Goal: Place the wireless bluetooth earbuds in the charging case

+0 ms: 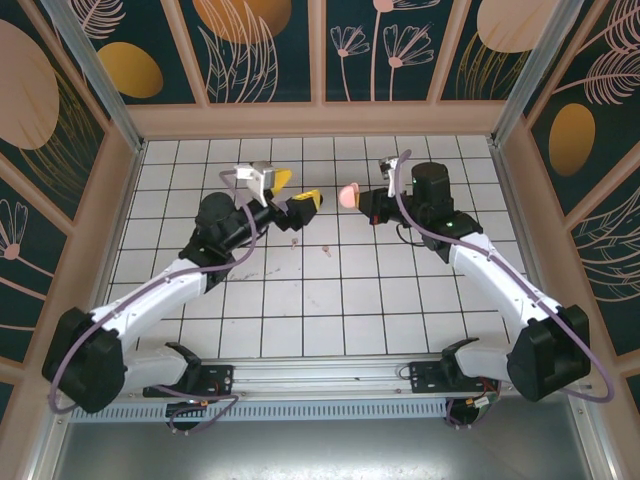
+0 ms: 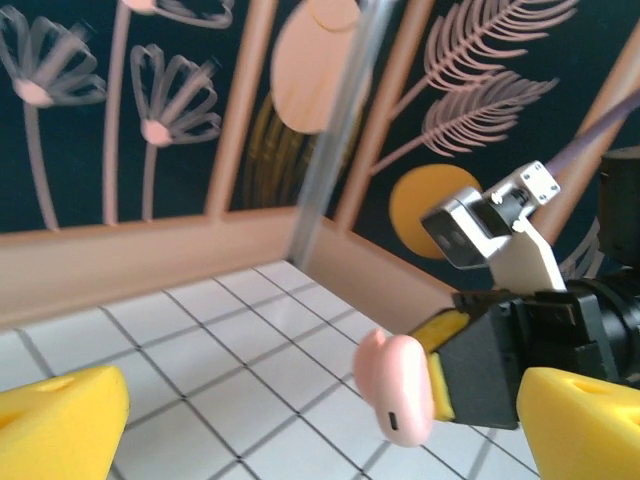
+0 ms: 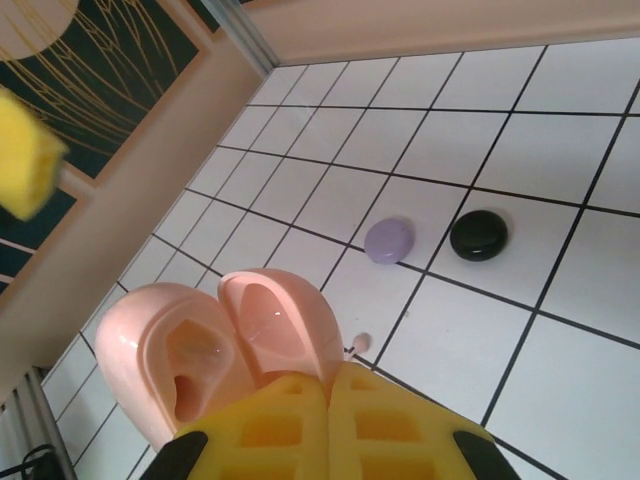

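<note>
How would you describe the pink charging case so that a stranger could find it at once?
On the white tiled table, follow the right arm to the right gripper. The pink charging case is clamped between its yellow fingers. Unlike the purple disc and the black disc, which lie flat on the tiles, it is gripped and open like a shell.

White tiled worktop (image 1: 330, 300), dark grid lines. Walls (image 1: 270, 45): dark teal panels, peach flower and leaf prints, orange discs, tan wood framing (image 1: 320, 118). Aluminium corner post (image 1: 85, 65). Grey rail (image 1: 320, 378) along near edge. Light even.
</note>
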`<action>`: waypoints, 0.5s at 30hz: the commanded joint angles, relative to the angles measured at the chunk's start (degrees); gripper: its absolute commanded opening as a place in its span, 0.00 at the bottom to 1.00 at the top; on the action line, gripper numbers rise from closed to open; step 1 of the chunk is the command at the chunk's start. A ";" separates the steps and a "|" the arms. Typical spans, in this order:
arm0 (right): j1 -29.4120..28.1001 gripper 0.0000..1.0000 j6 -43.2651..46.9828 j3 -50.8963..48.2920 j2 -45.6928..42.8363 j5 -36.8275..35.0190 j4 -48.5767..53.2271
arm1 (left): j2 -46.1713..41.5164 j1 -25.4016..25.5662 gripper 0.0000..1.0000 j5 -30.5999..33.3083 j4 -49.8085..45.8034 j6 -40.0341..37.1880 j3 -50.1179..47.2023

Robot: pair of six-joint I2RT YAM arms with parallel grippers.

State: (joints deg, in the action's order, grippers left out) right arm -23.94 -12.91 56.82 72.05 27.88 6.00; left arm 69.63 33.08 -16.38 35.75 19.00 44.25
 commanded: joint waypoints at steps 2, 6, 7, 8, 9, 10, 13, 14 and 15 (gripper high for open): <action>-0.79 0.00 5.48 4.67 2.46 -3.60 5.48 | -3.34 -0.30 0.99 10.11 -5.87 -7.56 0.32; -2.92 0.00 9.48 7.84 4.94 -7.72 8.65 | -4.89 -0.30 0.99 10.27 -9.62 -16.33 1.30; -3.42 0.00 10.59 8.60 5.45 -8.80 9.37 | -4.64 -0.34 0.99 10.54 -11.25 -18.56 2.14; -4.11 0.00 12.22 9.43 5.98 -9.86 10.07 | -3.98 -0.30 0.97 11.41 -13.85 -20.85 3.46; -4.82 0.00 13.75 10.15 6.41 -11.07 10.64 | -3.27 -0.30 0.96 12.32 -16.03 -23.02 4.88; -5.40 0.00 15.19 10.90 6.89 -12.38 11.18 | -2.63 -0.30 0.94 12.57 -17.45 -24.58 5.90; -6.55 0.00 19.93 13.23 8.29 -14.72 13.00 | -0.97 -0.30 0.92 11.04 -19.85 -29.45 8.19; -6.64 0.00 21.26 13.85 8.62 -15.18 13.36 | -0.58 -0.30 0.92 10.45 -19.97 -30.15 8.66; -6.64 0.00 22.18 14.37 8.84 -15.75 13.53 | -0.03 -0.30 0.92 9.76 -20.27 -30.34 9.22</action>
State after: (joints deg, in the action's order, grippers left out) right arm -30.30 2.98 68.20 80.27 15.99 17.21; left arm 68.60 32.95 -5.93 19.18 -4.95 50.96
